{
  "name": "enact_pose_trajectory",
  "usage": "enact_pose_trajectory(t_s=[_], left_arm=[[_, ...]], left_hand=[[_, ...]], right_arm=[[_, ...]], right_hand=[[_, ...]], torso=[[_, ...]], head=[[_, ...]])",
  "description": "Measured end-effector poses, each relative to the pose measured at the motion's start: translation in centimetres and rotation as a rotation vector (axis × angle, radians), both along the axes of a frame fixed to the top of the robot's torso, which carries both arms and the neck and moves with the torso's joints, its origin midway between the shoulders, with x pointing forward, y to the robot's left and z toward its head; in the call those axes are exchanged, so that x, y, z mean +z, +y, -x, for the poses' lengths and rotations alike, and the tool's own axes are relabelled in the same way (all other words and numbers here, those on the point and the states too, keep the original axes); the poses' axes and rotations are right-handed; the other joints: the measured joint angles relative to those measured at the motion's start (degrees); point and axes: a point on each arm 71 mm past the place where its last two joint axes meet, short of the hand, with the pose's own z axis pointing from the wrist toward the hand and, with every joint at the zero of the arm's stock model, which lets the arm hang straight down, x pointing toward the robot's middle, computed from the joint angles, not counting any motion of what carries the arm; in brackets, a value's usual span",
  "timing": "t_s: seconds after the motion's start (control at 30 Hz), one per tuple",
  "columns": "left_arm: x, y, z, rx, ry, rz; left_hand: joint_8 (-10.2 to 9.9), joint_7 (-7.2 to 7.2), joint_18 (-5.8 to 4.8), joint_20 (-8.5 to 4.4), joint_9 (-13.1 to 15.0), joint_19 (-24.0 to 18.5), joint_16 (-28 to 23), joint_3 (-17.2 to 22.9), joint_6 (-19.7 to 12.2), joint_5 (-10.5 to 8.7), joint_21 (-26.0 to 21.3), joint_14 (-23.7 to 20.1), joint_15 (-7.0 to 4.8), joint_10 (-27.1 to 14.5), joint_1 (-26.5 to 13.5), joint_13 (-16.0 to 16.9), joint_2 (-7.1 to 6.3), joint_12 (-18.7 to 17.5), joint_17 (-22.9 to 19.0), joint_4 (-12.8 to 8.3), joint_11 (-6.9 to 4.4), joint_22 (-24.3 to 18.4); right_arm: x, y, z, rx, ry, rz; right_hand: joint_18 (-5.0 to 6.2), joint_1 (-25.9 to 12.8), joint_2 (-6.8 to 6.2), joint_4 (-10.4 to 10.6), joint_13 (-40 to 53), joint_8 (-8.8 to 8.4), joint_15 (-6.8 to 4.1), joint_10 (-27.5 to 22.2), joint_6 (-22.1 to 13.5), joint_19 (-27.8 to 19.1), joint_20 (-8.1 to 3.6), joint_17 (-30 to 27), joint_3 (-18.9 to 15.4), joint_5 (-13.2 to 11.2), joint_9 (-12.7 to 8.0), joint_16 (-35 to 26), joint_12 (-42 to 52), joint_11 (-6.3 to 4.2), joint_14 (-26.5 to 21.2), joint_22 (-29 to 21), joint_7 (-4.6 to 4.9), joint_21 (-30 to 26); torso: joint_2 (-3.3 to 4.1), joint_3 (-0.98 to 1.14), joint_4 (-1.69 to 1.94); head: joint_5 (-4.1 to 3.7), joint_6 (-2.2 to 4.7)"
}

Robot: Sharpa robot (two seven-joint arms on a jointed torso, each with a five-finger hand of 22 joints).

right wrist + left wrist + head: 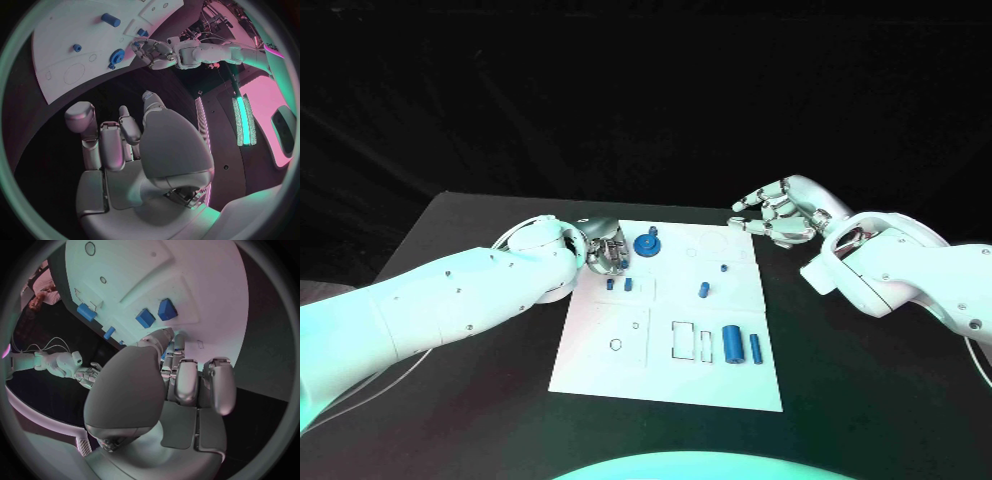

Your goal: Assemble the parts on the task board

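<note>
The desk [473,215] is black and big. The white board [668,370] lies in the middle of it, long from 12 o'clock to 6 o'clock.

The left arm [430,300] comes in from 8 o'clock. The right arm [920,275] comes in from 3 o'clock.

The left hand [600,245] is at the board's edge at about 10 o'clock. Its fingers [186,382] are curled in over the board. I cannot tell if they hold anything. The right hand [779,212] is just past the board's corner at 1 o'clock, over the black desk. Its fingers [100,145] are a little bent and apart, and they hold nothing.

The blue parts are on the board. A round blue gear [648,244] stands near 12 o'clock, just beside the left hand. Two small blue blocks [619,285] sit side by side right under that hand, at about 10 o'clock. A short blue peg [704,291] is near the middle of the board. A tiny blue bit [724,267] is just above it. Down at 4 o'clock a thick blue tube [734,344] lies next to a thin blue bar [756,348]. Both point from 12 to 6.

There are outlines drawn on the board too. A box shape [682,339] is just left of the tube, and a small ring [616,345] is at 8 o'clock.
</note>
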Motion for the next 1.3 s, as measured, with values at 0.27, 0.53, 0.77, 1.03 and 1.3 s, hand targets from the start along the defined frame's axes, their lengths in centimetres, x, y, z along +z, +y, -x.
enact_pose_trajectory(t_s=[0.27,0.53,0.77,1.03,1.3], left_arm=[[0.0,0.1,0.0,0.006,0.000,-0.002],[0.0,1.1,-0.1,0.026,-0.007,-0.005],[0.7,2.3,0.1,0.050,-0.037,0.042],[3.3,5.3,0.3,0.132,-0.057,0.283],[5.0,8.1,1.5,0.223,0.000,0.606]], left_hand=[[0.00,0.21,0.00,0.00,-1.45,0.00,-0.12,0.47,-3.04,0.00,0.03,0.00,0.00,0.45,-0.52,0.33,-0.52,-0.49,-0.47,-0.15,-0.28,0.00],[0.00,0.21,0.00,0.00,-1.51,0.00,-0.12,0.63,-3.04,0.00,0.03,0.00,0.00,0.45,-0.52,0.40,-0.52,-0.49,-0.59,-0.31,-0.29,-0.01],[0.27,0.00,0.00,0.00,-1.57,0.00,-0.12,0.81,-2.19,0.00,-0.35,0.00,0.00,0.45,-0.52,0.58,-0.52,-0.72,-0.76,-0.19,-0.29,-0.01],[0.83,0.71,0.00,0.61,-1.79,-2.68,-3.68,2.31,-0.04,0.00,-4.93,-2.05,0.40,-0.07,-0.52,0.80,-0.52,-1.58,-6.13,-0.89,0.23,-0.02],[1.15,1.23,3.18,0.95,-2.36,-11.20,-13.38,3.08,1.28,0.00,-15.58,-8.41,0.80,0.01,-0.89,1.73,-0.15,-0.93,-20.06,-1.65,1.18,-6.53]], right_arm=[[0.0,-0.1,0.0,-0.003,0.002,0.002],[-0.4,-0.2,-0.3,0.000,0.027,0.036],[-0.9,0.6,-0.6,0.053,0.019,0.177],[-2.3,2.7,-0.6,0.133,-0.041,0.458],[-3.9,4.1,-0.7,0.161,-0.086,0.657]], right_hand=[[0.00,0.00,0.00,-0.08,-1.26,0.00,0.00,-1.47,0.00,-0.43,-0.10,-0.31,-0.08,0.12,0.00,-0.09,-1.25,0.06,0.00,-0.61,0.00,-1.11],[2.26,6.97,1.69,-1.54,-30.47,0.59,-0.50,-18.44,0.20,-5.22,-0.12,-11.35,3.80,-4.00,0.00,-9.20,-32.27,0.01,-1.35,-7.67,0.13,-12.07],[2.26,11.31,-0.78,-2.08,-45.97,0.95,-0.69,-12.36,3.97,-0.71,-0.43,-7.91,9.60,-7.12,-0.25,-7.15,-50.06,0.44,-0.27,-3.35,-0.04,-6.67],[1.32,10.95,-2.79,-1.98,-52.93,-0.13,-0.50,-10.42,5.72,1.79,-0.12,-2.63,12.74,-7.12,-0.80,-3.21,-58.17,0.20,-0.08,1.35,-0.20,-0.91],[0.44,10.47,-3.71,-1.96,-55.02,-0.78,-0.17,-10.53,5.73,2.80,0.09,-0.22,13.67,-7.12,-1.13,-1.34,-60.37,0.74,-0.02,3.40,-0.20,1.45]], torso=[[0.01,-0.03,-0.01],[-0.02,-0.03,-0.03],[-0.08,-0.03,-0.03],[-0.07,-0.04,-0.06],[0.02,-0.07,0.06]], head=[[0.00,-0.03],[-0.15,0.17],[-1.05,0.55],[-2.01,1.02],[-2.96,1.13]])
